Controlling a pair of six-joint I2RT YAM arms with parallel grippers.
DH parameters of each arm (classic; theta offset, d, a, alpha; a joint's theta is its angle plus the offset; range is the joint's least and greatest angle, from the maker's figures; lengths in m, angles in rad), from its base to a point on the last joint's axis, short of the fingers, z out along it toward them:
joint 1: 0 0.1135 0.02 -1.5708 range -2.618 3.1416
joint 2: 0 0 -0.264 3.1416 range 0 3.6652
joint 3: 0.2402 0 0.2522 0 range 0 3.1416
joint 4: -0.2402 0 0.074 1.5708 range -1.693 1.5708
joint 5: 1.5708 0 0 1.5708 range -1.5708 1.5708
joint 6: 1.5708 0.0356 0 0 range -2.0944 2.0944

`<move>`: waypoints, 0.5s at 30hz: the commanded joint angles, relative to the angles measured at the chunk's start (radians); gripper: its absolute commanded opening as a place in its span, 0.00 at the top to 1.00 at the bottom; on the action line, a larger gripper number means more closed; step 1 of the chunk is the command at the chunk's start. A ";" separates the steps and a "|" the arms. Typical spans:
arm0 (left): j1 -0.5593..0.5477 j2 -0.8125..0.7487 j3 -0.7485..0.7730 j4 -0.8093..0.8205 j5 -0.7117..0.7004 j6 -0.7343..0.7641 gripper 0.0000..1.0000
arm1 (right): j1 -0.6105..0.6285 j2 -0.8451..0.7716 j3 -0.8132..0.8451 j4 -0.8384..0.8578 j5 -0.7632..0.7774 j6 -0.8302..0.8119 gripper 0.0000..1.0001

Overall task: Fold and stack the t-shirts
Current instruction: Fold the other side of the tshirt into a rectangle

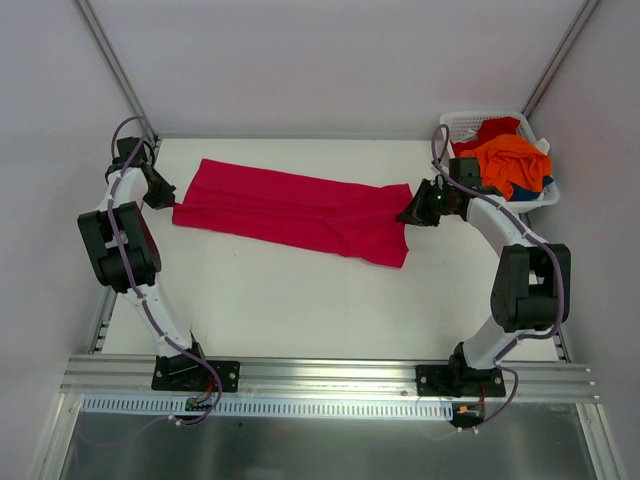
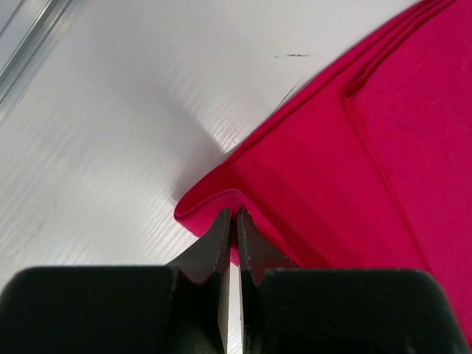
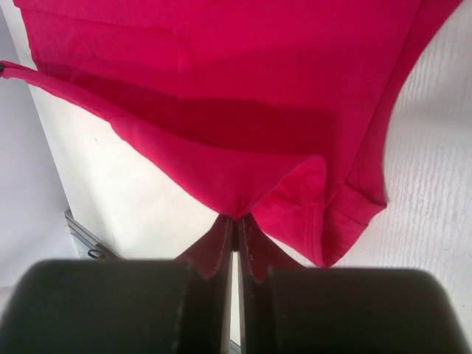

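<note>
A magenta-pink t-shirt [image 1: 290,208] lies stretched across the table from left to right, folded lengthwise. My left gripper [image 1: 168,200] is shut on its left end; in the left wrist view the cloth edge [image 2: 221,199] is pinched between the closed tips of that gripper [image 2: 231,215]. My right gripper [image 1: 412,212] is shut on the shirt's right end, which bunches into its tips [image 3: 236,218], with a hemmed sleeve [image 3: 339,221] hanging beside them. An orange t-shirt [image 1: 512,163], a red one [image 1: 497,130] and a bit of blue cloth [image 1: 540,186] lie in the basket.
A white slotted basket [image 1: 466,124] stands at the back right corner, just behind my right arm. White table surface [image 1: 300,300] stretches in front of the shirt. Metal rails [image 1: 330,375] run along the near edge, and a frame post [image 1: 115,60] rises at the back left.
</note>
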 commanded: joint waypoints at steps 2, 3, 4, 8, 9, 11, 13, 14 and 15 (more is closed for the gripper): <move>-0.015 0.026 0.062 0.000 -0.014 0.029 1.00 | -0.012 0.021 0.053 -0.033 0.011 -0.033 1.00; -0.016 0.037 0.070 -0.001 -0.013 0.032 1.00 | -0.012 0.022 0.053 -0.033 0.013 -0.035 1.00; -0.019 0.043 0.087 -0.001 -0.012 0.038 1.00 | -0.012 0.025 0.051 -0.033 0.014 -0.036 1.00; -0.032 0.072 0.121 -0.003 -0.017 0.035 1.00 | -0.012 0.028 0.045 -0.033 0.023 -0.040 1.00; -0.036 0.083 0.125 -0.003 -0.018 0.032 1.00 | -0.012 0.028 0.047 -0.033 0.026 -0.041 1.00; -0.041 0.093 0.139 -0.003 -0.018 0.026 1.00 | -0.012 0.032 0.053 -0.031 0.031 -0.043 1.00; -0.052 0.106 0.148 -0.003 -0.018 0.019 1.00 | -0.012 0.038 0.059 -0.029 0.036 -0.044 1.00; -0.053 0.109 0.151 -0.001 -0.044 0.014 1.00 | -0.012 0.041 0.064 -0.029 0.037 -0.044 1.00; -0.056 0.113 0.156 -0.003 -0.049 0.006 1.00 | -0.012 0.042 0.071 -0.028 0.042 -0.044 1.00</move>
